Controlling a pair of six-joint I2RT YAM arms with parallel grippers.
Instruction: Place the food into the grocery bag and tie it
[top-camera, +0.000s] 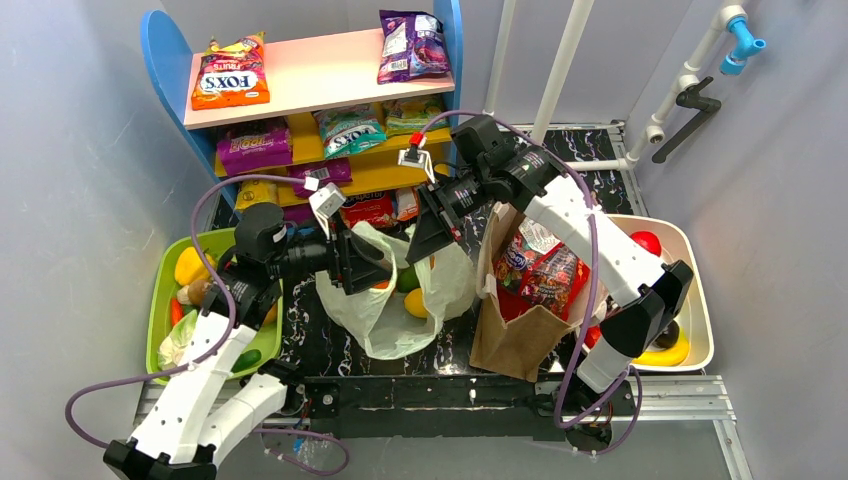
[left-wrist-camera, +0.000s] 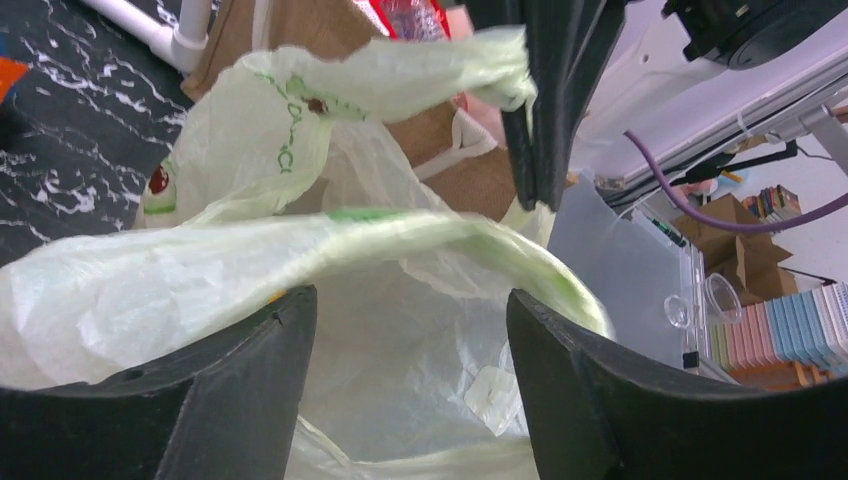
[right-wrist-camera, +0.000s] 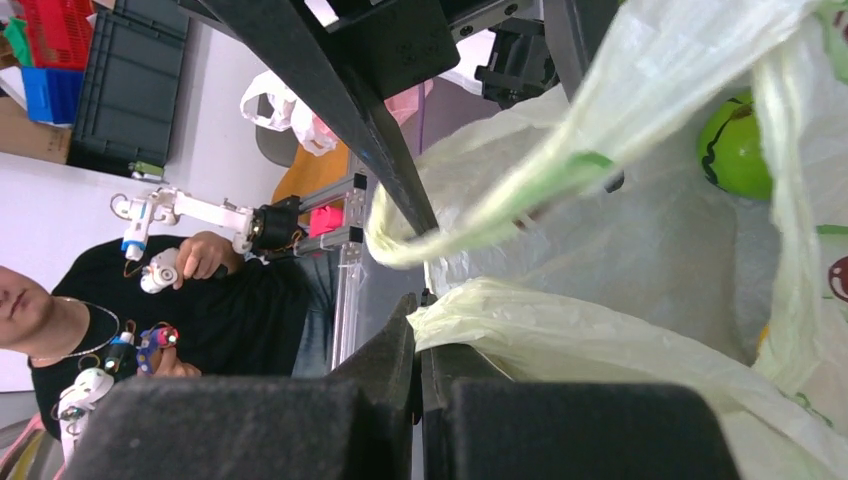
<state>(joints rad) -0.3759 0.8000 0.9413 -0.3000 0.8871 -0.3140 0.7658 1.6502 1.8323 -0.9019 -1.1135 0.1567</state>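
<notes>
The right gripper (right-wrist-camera: 420, 318) pinches the thin pale-green plastic grocery bag (top-camera: 395, 325) at one o'clock to hold its mouth up, while the left gripper (left-wrist-camera: 408, 305), at ten o'clock, is spread wide.

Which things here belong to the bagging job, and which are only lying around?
Job: grocery bag; green food piece and yellow food piece inside it; right gripper, shut on the bag's edge; left gripper, open at its mouth.
Lying about: brown paper bag; snack packets on the shelf; white tub.
</notes>
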